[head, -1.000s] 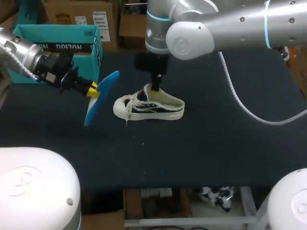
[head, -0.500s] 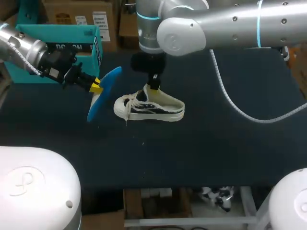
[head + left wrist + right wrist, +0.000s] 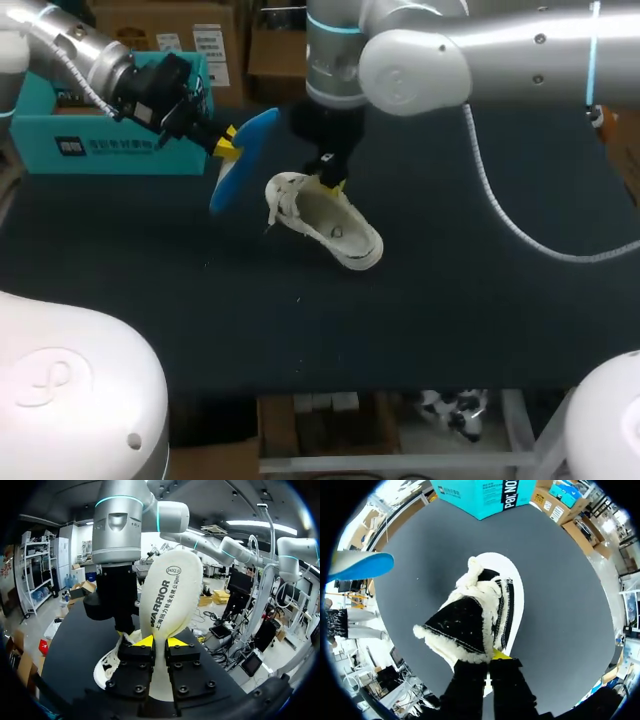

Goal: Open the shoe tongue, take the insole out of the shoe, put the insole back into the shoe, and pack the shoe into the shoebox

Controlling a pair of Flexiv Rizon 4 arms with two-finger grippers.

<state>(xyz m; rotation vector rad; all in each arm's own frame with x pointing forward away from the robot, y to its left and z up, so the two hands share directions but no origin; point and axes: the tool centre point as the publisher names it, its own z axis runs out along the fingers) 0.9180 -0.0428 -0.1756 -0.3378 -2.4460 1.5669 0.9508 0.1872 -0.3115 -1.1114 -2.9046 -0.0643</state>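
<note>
A white and black shoe (image 3: 335,228) lies tilted on the dark table, its opening turned up and its toe toward the far left. My right gripper (image 3: 328,184) is shut on the shoe's fleece-lined tongue (image 3: 465,627), one yellow fingertip (image 3: 501,654) showing against it. My left gripper (image 3: 226,144) hangs above the table just left of the shoe, shut on the blue insole (image 3: 243,162). In the left wrist view the insole's cream top face stands up between that gripper's (image 3: 159,641) fingers, with the shoe (image 3: 106,664) beneath and the right arm's gripper (image 3: 120,605) straight ahead.
The teal shoebox (image 3: 100,145) stands at the far left of the table, behind my left arm; it also shows beyond the shoe (image 3: 512,595) as the shoebox (image 3: 485,495) in the right wrist view. Bare dark tabletop (image 3: 450,300) stretches to the front and right.
My right gripper has shut on the tongue and turned the shoe, tipping its opening upward. My left arm has carried the insole up and to the right, closer to the shoe.
</note>
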